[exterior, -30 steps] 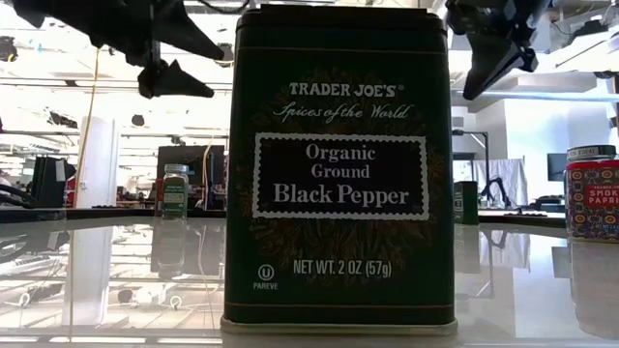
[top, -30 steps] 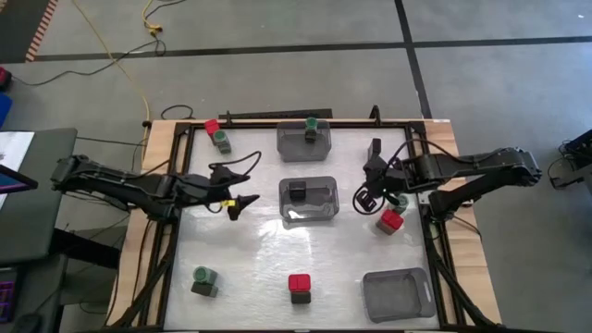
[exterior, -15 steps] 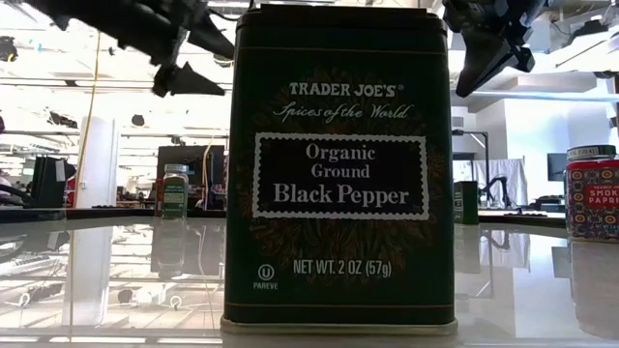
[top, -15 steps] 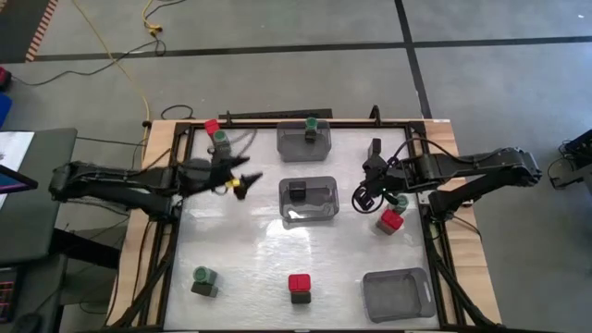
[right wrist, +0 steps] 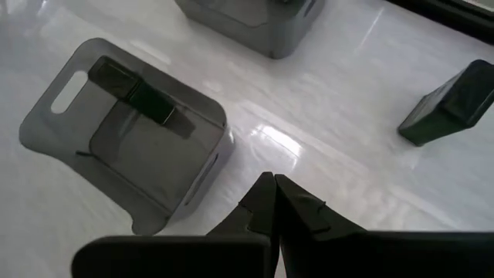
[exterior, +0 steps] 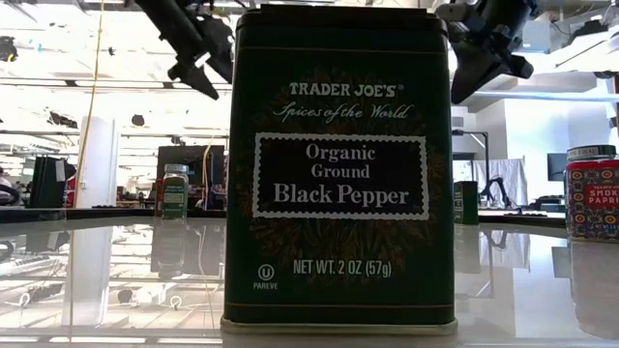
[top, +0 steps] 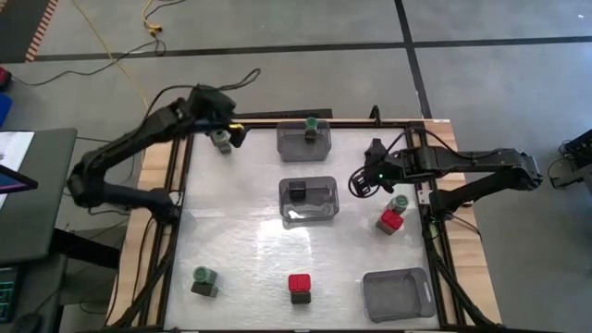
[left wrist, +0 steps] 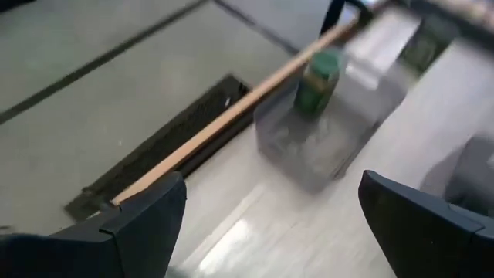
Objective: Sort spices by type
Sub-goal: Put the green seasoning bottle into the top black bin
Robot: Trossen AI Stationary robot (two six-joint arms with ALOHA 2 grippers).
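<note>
While the left gripper (top: 225,132) hangs over the far left corner of the table (top: 250,254), its fingers (left wrist: 147,224) are spread wide apart with nothing between them. A green-capped jar (top: 221,139) stands directly under it, and a second green-capped jar (top: 312,127) sits in the far bin (top: 306,140) just ahead of it, seen past the fingers from the wrist camera (left wrist: 318,83).

The right gripper (top: 363,185) hovers right of the middle bin (top: 309,200), its two fingertips pressed together and holding nothing. That bin lies just in front of it and holds one dark green tin. Beside this gripper, toward the right edge, stand a green-capped jar (top: 400,202) and a red-capped jar (top: 390,221) close together.

Well away from both grippers, along the near side, are a green-capped jar (top: 203,279), a red-capped jar (top: 299,286) and a third bin (top: 397,294). A black pepper tin (exterior: 340,169) fills the table-level view, with a red paprika tin (exterior: 592,193) at its right edge.
</note>
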